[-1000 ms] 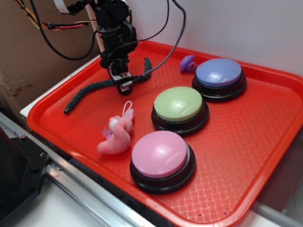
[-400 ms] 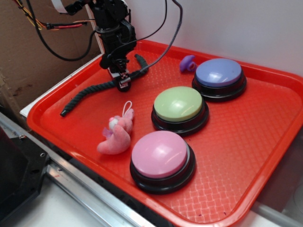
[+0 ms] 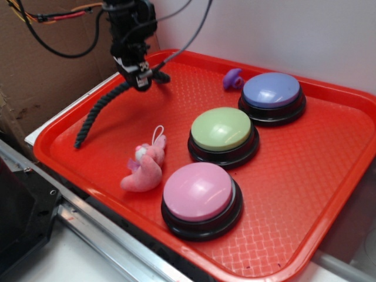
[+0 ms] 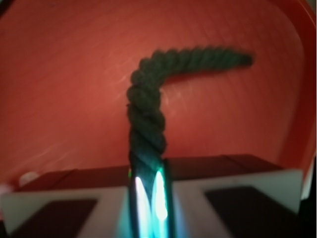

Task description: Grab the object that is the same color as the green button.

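Note:
The object, a dark green twisted rope point(image 3: 100, 108), hangs from my gripper point(image 3: 141, 79) above the back left of the red tray point(image 3: 317, 194). Its long end trails down to the tray near the left rim; a short end sticks out to the right. In the wrist view the rope point(image 4: 148, 114) runs up out of my gripper point(image 4: 148, 193), pinched tight between the jaws, then bends right. The pale-green button point(image 3: 222, 130) sits on its black base mid-tray, well right of the gripper.
A pink plush toy point(image 3: 145, 167) lies front left, a pink button point(image 3: 200, 192) in front, a purple-blue button point(image 3: 272, 93) at the back right with a small purple piece point(image 3: 232, 78) beside it. A white wall stands behind; cardboard is at the left.
The gripper has risen, lifting the rope's middle off the tray; the rope's long end now dangles down toward the left rim.

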Controlling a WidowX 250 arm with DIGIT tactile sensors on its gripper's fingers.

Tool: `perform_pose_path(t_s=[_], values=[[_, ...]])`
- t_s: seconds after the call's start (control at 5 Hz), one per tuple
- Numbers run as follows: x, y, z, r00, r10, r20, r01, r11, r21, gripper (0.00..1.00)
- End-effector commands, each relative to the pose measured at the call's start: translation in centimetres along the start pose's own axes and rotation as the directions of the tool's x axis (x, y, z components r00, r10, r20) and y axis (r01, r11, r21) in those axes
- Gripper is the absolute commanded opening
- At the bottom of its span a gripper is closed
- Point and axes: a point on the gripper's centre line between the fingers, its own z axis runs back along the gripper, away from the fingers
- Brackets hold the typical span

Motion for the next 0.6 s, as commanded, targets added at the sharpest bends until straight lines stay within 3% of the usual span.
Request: perform_pose_path(t_s=[0.0,0.4], values=[[-0.7,0.1,10.2,0.955,0.258,0.144,-0.259,0.966,-0.014,0.0],[-1.3,-1.9,14.9,0.927,0.327,0.182,-0.33,0.944,-0.015,0.0]])
